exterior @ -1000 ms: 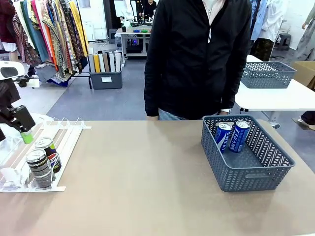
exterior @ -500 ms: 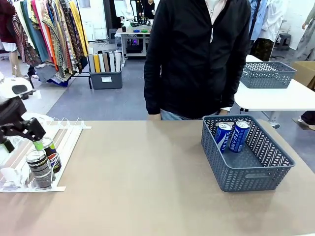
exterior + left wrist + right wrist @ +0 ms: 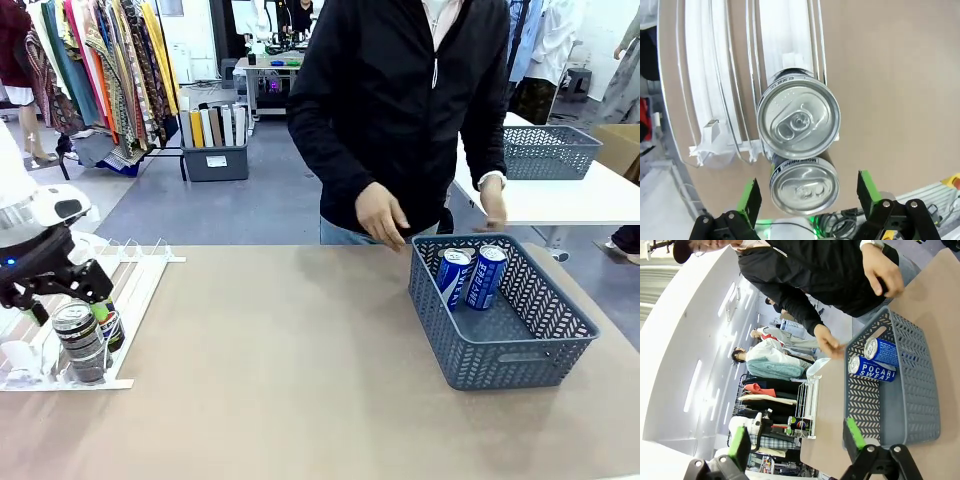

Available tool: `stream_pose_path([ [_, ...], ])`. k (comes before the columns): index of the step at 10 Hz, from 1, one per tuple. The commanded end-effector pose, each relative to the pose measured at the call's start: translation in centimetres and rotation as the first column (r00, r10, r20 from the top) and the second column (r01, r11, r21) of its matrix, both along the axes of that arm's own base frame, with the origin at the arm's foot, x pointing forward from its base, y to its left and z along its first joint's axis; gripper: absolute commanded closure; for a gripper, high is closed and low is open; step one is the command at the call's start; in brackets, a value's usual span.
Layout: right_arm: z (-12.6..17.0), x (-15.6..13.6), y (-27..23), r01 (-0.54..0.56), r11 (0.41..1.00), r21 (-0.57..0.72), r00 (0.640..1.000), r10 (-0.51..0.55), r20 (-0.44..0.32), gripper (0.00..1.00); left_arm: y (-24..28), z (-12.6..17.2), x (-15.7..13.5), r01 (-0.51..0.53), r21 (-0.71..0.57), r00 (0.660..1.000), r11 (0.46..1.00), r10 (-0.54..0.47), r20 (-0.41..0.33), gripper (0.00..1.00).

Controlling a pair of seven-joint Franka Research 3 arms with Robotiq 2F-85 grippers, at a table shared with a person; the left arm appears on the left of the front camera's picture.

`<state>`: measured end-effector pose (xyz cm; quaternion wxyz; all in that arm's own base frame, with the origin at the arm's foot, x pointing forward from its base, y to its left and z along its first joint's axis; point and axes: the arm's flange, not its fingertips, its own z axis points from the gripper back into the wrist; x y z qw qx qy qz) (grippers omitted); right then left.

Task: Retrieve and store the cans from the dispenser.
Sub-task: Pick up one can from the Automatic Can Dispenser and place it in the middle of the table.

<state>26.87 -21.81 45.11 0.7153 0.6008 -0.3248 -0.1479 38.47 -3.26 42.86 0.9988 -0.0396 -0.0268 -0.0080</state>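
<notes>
Descent was noted at the lower left: over the dispenser (image 3: 135, 280), the left claw (image 3: 68, 308) had been lowered, jaws wide, astride a dark can (image 3: 804, 187), nothing gripped; a grasp was judged next. The right claw (image 3: 797, 437) was spread wide.

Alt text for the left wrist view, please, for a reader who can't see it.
Looking down along the open left pincer, its green pads stand either side of a silver-topped can, with gaps showing on both sides. A second can sits right beyond it in a lane of the white dispenser, which lies on the tan table.
</notes>
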Motion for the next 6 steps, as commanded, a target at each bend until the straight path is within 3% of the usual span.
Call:
stream_pose_path([
  [1,0.2,0.1,0.1,0.006,1.0,0.009,1.0,-0.006,0.016,0.0,-0.3,-0.6,0.2,-0.025,0.033,1.0,0.999,0.025,0.004,0.0],
  [6,0.2,0.1,0.1,0.006,1.0,0.009,1.0,-0.006,0.016,0.0,-0.2,-1.7,0.5,-0.046,0.068,0.999,0.997,0.047,-0.008,0.0],
])
